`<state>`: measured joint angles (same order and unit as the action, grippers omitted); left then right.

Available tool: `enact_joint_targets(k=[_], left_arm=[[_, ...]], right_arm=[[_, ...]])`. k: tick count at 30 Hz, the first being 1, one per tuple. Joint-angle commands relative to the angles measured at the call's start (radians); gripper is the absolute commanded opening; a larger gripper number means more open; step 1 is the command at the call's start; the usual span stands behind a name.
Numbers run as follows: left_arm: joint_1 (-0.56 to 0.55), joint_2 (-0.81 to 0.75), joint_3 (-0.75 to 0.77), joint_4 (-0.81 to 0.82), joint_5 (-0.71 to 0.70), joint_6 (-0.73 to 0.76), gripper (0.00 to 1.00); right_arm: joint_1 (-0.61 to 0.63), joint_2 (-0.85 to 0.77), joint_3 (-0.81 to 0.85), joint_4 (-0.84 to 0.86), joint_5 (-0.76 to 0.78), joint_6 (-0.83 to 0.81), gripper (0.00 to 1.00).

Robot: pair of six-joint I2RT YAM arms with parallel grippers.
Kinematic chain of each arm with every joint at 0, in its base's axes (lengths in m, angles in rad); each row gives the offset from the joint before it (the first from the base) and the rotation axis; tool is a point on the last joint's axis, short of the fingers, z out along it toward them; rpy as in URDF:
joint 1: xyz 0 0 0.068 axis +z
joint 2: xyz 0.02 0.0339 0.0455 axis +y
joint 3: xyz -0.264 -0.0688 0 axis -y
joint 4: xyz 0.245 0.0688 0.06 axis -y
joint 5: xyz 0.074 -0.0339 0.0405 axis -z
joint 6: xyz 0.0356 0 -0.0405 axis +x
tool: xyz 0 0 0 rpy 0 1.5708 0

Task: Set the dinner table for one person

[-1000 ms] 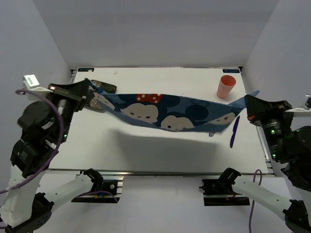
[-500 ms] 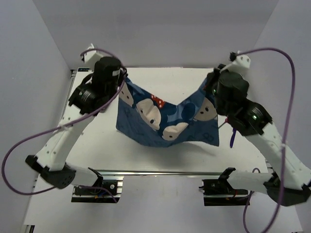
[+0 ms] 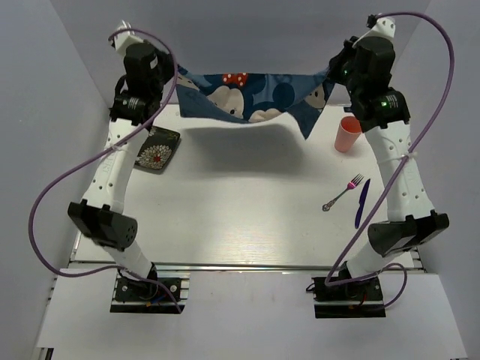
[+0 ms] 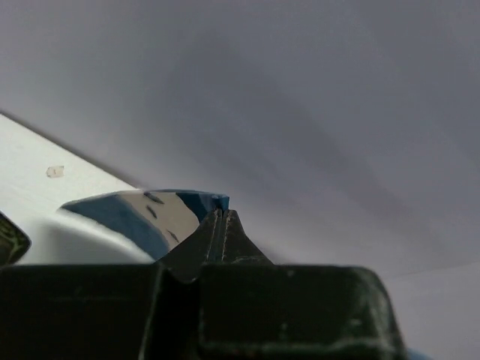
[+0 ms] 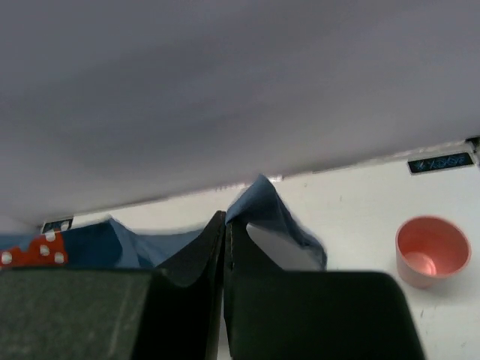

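Between grey walls, white bench is seen below L tool & R tool, each clamped on a blue cloth corner.

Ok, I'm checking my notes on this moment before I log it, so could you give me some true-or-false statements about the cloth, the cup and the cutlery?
1. The left gripper and the right gripper are each shut on the cloth, which hangs above the far part of the table. True.
2. The pink cup lies tipped on its side. False: it stands upright, on the right of the table.
3. The fork and the blue knife lie close together on the right part of the table. True.
4. The dark plate sits under the cup. False: it lies on the left side of the table, far from the cup.
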<state>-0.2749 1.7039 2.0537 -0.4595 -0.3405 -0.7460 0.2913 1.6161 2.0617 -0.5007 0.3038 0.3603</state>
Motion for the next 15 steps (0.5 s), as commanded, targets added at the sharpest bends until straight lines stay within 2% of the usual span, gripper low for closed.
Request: enact_joint_targets(k=[1, 2, 3, 5, 6, 8, 9, 10, 11, 12, 13, 14, 15], left_arm=[[0.013, -0.183, -0.268, 0.262, 0.142, 0.066, 0.00], [0.013, -0.231, -0.382, 0.392, 0.147, 0.074, 0.00], [0.013, -0.318, -0.576, 0.431, 0.147, 0.074, 0.00], [0.013, -0.393, -0.747, 0.545, 0.167, 0.077, 0.00], [0.013, -0.456, -0.893, 0.561, 0.176, 0.065, 0.00], [-0.003, -0.515, -1.021, 0.584, 0.187, 0.059, 0.00], [-0.003, -0.582, -1.152, 0.591, 0.199, 0.027, 0.00], [-0.003, -0.614, -1.217, 0.604, 0.231, 0.004, 0.00], [-0.003, -0.656, -1.286, 0.610, 0.245, -0.018, 0.22], [-0.012, -0.702, -1.346, 0.610, 0.250, -0.044, 0.38], [-0.012, -0.798, -1.456, 0.616, 0.256, -0.050, 0.44], [-0.012, -0.849, -1.496, 0.598, 0.261, -0.076, 0.55], [-0.012, -0.898, -1.524, 0.569, 0.246, -0.081, 0.65]], right_arm=[[-0.043, -0.115, -0.246, 0.074, -0.222, 0.006, 0.00], [-0.046, -0.160, -0.373, 0.193, -0.241, 0.018, 0.00], [-0.053, -0.206, -0.497, 0.259, -0.259, 0.031, 0.00], [-0.069, -0.312, -0.784, 0.388, -0.284, 0.064, 0.00], [-0.067, -0.333, -0.852, 0.404, -0.285, 0.074, 0.00], [-0.075, -0.401, -1.034, 0.435, -0.293, 0.103, 0.00], [-0.080, -0.419, -1.095, 0.467, -0.323, 0.114, 0.00], [-0.078, -0.464, -1.150, 0.478, -0.333, 0.130, 0.01], [-0.077, -0.488, -1.248, 0.488, -0.338, 0.138, 0.16], [-0.075, -0.513, -1.290, 0.488, -0.339, 0.141, 0.35], [-0.073, -0.566, -1.323, 0.522, -0.342, 0.146, 0.35], [-0.076, -0.590, -1.379, 0.533, -0.336, 0.150, 0.38], [-0.076, -0.613, -1.393, 0.533, -0.333, 0.149, 0.52]])
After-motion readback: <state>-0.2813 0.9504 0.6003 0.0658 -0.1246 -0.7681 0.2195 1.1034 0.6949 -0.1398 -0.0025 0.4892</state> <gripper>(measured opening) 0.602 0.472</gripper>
